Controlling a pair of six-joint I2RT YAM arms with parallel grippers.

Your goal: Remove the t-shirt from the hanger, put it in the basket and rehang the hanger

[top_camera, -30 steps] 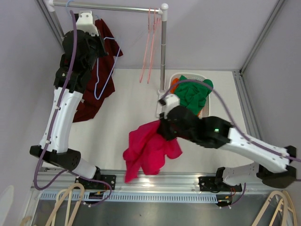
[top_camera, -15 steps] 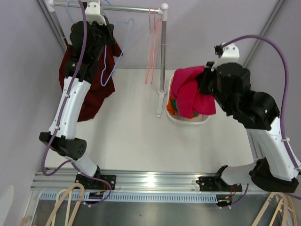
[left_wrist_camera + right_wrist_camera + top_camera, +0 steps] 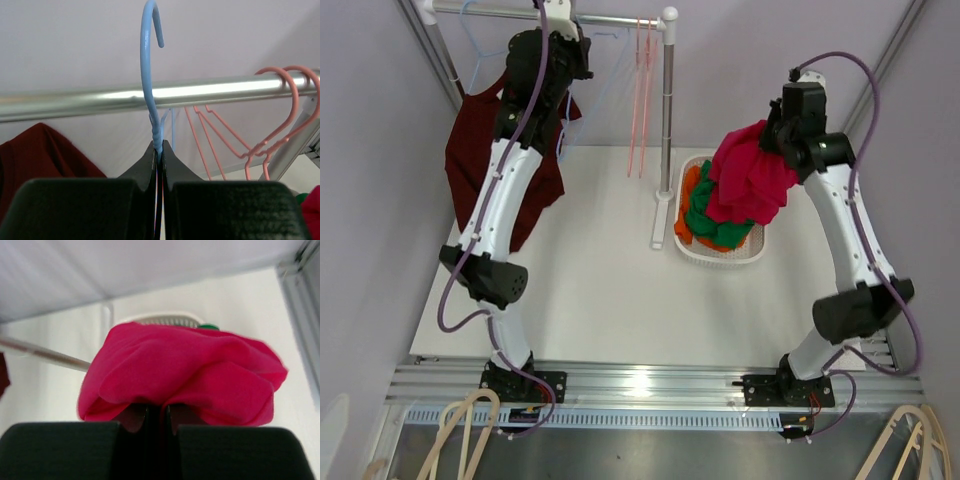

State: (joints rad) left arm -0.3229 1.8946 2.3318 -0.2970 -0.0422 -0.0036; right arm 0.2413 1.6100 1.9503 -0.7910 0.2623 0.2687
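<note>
Right end effector (image 3: 156,412) clamped on bunched pink t-shirt (image 3: 185,375), bulging just ahead of its fingers, basket (image 3: 717,259) below. Left end effector (image 3: 158,150) pinches blue hanger (image 3: 147,75) neck, hook above it crossing rail (image 3: 75,102). Shirt looks freed. Next, likely: release over basket, seat hook.

The left arm (image 3: 493,205) and right arm (image 3: 848,215) both wear glossy white link shells between bulky black joint housings. A purple cable (image 3: 840,55) loops along each. From the wrist cameras, the jaws are matte black and wedge-shaped.
</note>
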